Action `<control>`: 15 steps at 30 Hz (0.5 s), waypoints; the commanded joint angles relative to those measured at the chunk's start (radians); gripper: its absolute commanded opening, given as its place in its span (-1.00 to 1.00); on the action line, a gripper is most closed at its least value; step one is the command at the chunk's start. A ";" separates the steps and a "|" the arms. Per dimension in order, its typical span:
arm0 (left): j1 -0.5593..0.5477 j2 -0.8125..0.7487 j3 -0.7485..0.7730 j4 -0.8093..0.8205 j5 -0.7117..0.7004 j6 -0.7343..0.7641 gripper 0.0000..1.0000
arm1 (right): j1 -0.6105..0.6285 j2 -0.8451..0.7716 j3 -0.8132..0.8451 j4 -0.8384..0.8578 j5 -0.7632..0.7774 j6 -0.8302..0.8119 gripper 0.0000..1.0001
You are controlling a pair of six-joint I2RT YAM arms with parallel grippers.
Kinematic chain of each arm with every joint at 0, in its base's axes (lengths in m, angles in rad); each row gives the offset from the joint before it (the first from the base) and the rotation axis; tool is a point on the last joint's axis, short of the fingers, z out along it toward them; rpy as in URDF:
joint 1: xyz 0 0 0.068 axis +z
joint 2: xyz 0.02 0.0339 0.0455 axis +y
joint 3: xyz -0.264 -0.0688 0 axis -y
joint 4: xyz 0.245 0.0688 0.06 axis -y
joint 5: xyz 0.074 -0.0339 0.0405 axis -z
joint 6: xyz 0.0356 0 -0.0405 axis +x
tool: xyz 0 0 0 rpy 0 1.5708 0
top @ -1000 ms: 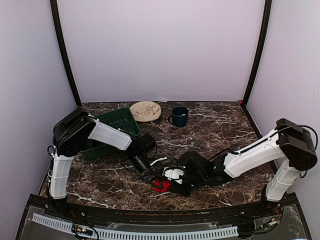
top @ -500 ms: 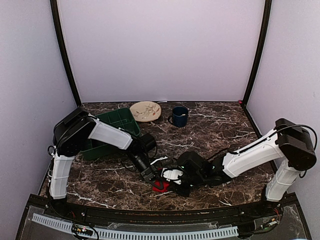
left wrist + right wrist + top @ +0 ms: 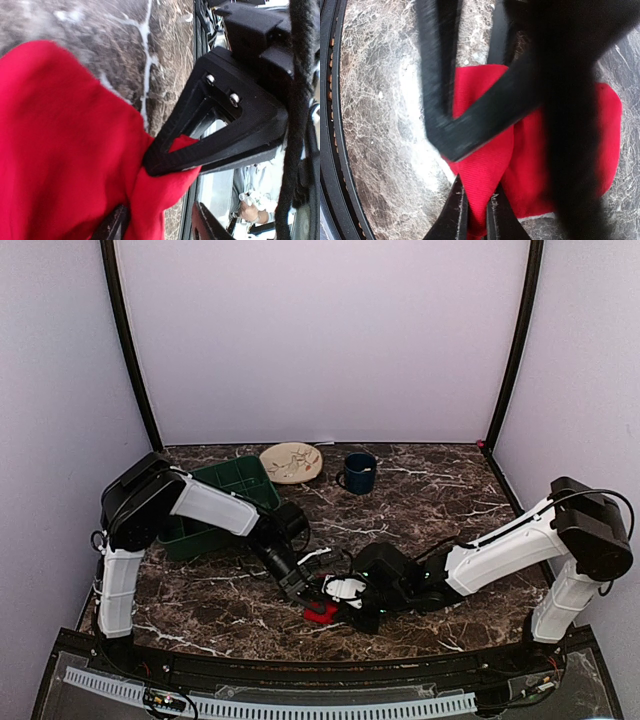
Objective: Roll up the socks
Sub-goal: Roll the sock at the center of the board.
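The socks [image 3: 320,613] show as one red bundle on the marble near the front edge, between both grippers. In the right wrist view the red fabric [image 3: 535,165] is bunched and pinched up between the fingers. My right gripper [image 3: 476,202] is shut on a raised fold of it. My left gripper [image 3: 157,217] stands open around the sock's edge [image 3: 65,150]. One of its fingers [image 3: 114,226] touches the cloth and the other is clear of it. From above, the left gripper [image 3: 303,592] and the right gripper [image 3: 337,602] nearly touch.
A green bin [image 3: 225,490] stands at the back left beside the left arm. A beige plate [image 3: 291,461] and a dark blue mug [image 3: 359,472] sit near the back wall. The table's black front rail [image 3: 332,150] runs close to the sock.
My left gripper has opened and let go of the sock. My right gripper has closed on a fold of it. The bundle has shifted slightly.
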State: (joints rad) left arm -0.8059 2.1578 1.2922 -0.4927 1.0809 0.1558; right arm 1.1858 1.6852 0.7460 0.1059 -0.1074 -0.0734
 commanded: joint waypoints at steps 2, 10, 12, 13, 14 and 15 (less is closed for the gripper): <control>0.054 0.016 -0.047 0.028 -0.151 -0.008 -0.08 | 0.015 -0.001 -0.008 0.037 0.010 0.009 -0.97; 0.077 0.018 -0.057 0.022 -0.201 -0.013 -0.08 | 0.014 0.001 -0.011 0.037 0.000 0.014 -0.97; 0.085 0.004 -0.062 0.040 -0.210 -0.026 -0.08 | 0.015 0.003 -0.006 0.031 -0.002 0.012 -0.97; 0.089 -0.003 -0.064 0.050 -0.212 -0.034 -0.08 | 0.015 0.006 -0.004 0.026 -0.004 0.012 -0.97; 0.095 -0.011 -0.064 0.058 -0.211 -0.038 -0.08 | 0.015 0.009 -0.002 0.023 -0.007 0.012 -0.97; 0.097 -0.017 -0.063 0.062 -0.210 -0.040 -0.08 | 0.015 0.012 0.000 0.019 -0.009 0.013 -0.97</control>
State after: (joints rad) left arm -0.7437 2.1433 1.2671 -0.4500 1.0771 0.1337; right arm 1.1862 1.6852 0.7456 0.1215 -0.1036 -0.0696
